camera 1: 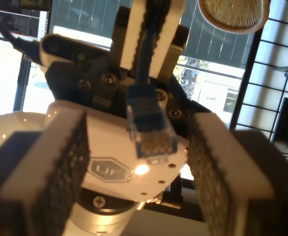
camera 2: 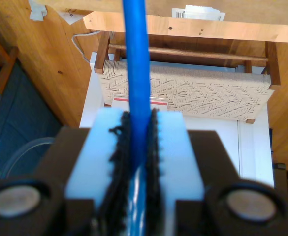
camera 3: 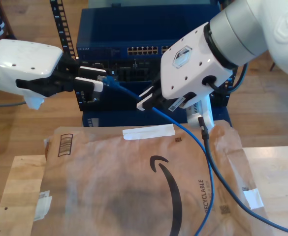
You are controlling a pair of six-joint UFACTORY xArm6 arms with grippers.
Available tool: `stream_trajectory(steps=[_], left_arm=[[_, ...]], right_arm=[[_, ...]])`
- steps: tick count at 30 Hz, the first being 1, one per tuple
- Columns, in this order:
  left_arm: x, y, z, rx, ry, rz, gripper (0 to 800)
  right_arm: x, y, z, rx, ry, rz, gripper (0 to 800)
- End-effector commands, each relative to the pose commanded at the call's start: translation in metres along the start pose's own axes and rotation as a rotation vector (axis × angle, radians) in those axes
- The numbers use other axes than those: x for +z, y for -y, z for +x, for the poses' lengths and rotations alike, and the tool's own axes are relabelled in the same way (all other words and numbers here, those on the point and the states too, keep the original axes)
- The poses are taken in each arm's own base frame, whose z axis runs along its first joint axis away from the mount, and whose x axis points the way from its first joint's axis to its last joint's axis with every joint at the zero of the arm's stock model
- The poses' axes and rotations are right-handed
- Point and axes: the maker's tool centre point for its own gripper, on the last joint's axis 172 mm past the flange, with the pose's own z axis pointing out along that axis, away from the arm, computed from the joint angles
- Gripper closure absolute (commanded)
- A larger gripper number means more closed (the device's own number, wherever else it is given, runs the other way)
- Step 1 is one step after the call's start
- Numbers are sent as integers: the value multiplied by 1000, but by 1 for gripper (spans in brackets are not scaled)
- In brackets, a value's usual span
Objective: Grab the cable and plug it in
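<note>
**Handover risk: plug twist or slip**

The cable (camera 3: 183,130) was clamped between the pads of my second gripper (camera 2: 140,142), a short way back from the end. From there it ran down over the paper bag (camera 3: 109,182) and off the exterior view's lower right edge. The plug (camera 1: 151,130) stuck out free of that grip, pointing at my first gripper (camera 3: 100,80). That gripper was unclenched, with its pads (camera 1: 67,167) well apart on either side of the plug and touching nothing.

Likely failure modes, as I judged them:
- The free stub could flex. If I closed my first gripper off-centre, it would push the plug sideways rather than pinch it.
- I couldn't tell which way the latch tab faced. Grabbing the plug rotated would mean it wouldn't seat in a port on the switch (camera 3: 144,50).
- If my second gripper let go before the first had a firm hold, the plug would drop toward the bag.
- The slack lay draped on the bag. Any drag or snag there could pull the plug out of line during insertion.
- The two grippers were near each other, so a small overshoot could make them collide.
</note>
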Motion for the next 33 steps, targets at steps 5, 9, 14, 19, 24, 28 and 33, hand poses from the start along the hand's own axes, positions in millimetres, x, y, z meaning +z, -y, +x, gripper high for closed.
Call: stream_trajectory(steps=[5,9,14,19,24,28,33], left_arm=[[0,0,0,0,0,0,569],[-1,-1,0,-2,0,-4,600],[0,-1,1,-5,1,-4,614],[-17,-7,3,-13,15,-52,645],[-18,-7,3,-12,18,-52,644],[-17,-6,3,-12,19,-49,625],[-17,-7,5,-16,19,-50,597]], right_arm=[[0,0,0,0,0,2,800],[0,0,0,-1,0,0,800],[0,0,0,0,0,2,800],[0,0,0,0,0,2,800],[0,0,0,-1,0,0,800],[3,1,2,3,-3,-5,800],[2,1,2,4,-2,-3,800]])
